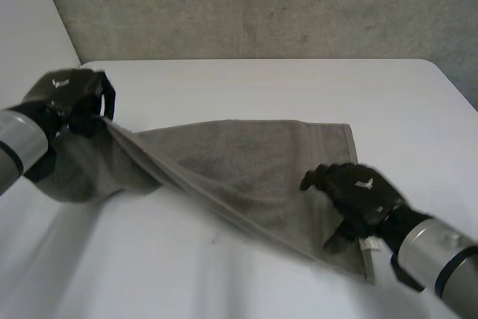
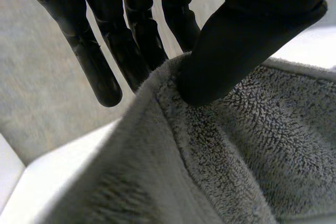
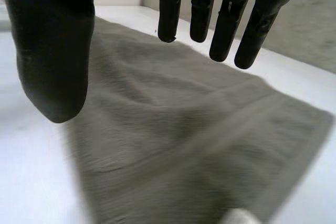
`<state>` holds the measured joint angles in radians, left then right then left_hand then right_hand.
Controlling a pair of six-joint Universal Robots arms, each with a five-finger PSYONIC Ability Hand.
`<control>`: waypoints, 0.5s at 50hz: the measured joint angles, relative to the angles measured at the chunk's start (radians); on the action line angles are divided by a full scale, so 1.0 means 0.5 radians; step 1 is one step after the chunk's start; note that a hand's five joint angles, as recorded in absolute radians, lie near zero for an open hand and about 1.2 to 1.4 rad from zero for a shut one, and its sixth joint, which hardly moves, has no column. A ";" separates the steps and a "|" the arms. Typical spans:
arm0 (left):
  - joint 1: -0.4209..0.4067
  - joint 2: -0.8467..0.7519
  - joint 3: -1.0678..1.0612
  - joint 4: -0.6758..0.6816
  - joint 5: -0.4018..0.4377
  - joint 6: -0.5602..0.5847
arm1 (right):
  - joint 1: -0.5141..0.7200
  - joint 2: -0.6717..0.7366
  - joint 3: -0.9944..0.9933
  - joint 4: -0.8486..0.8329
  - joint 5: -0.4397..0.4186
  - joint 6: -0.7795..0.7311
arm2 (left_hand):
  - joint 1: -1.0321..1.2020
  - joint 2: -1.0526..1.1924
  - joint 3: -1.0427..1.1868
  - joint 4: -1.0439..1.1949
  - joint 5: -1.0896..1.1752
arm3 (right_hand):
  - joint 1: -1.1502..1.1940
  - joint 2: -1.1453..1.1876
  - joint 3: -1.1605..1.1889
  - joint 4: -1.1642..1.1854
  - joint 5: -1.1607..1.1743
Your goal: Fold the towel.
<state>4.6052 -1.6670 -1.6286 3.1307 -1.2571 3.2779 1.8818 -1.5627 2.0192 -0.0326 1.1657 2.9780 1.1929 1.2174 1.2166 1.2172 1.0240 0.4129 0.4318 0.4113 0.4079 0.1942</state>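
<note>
Towel: grey, on the white desk, spread from the middle toward the near right. Its left end is raised off the desk near the left edge, and a taut fold runs from there down to the near right corner.

Left hand: raised above the desk's left side, clamped on the towel's left corner. In the left wrist view the thumb presses the cloth against the fingers.

Right hand: over the towel's right part, near its near right corner. In the right wrist view the fingers are straight and apart from the thumb, above the cloth and gripping nothing.

A white tag sits at the towel's near right corner, just beside the right wrist.
</note>
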 measured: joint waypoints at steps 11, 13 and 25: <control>-0.092 -0.240 0.131 -0.003 -0.079 -0.096 | 0.088 0.127 0.241 -0.158 -0.013 -0.222 | 0.000 0.000 0.000 0.000 0.000 | 0.000 0.000 0.000 0.000 0.043; -0.102 -0.293 0.131 0.000 -0.112 -0.094 | 0.072 0.142 0.276 -0.178 -0.011 -0.277 | 0.000 0.000 0.000 0.000 0.000 | 0.000 0.000 0.000 0.000 0.049; -0.108 -0.470 0.173 0.008 -0.190 -0.095 | -0.002 0.252 0.346 -0.372 0.148 -0.370 | 0.000 0.000 0.000 0.000 0.000 | 0.113 0.046 0.122 0.135 0.237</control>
<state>4.5512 -1.9022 -1.5422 3.1345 -1.3521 3.2305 1.8806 -1.4366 2.1920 -0.2186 1.2397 2.7930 1.1930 1.2174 1.2166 1.2172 1.0240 0.4693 0.4549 0.4723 0.4753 0.3128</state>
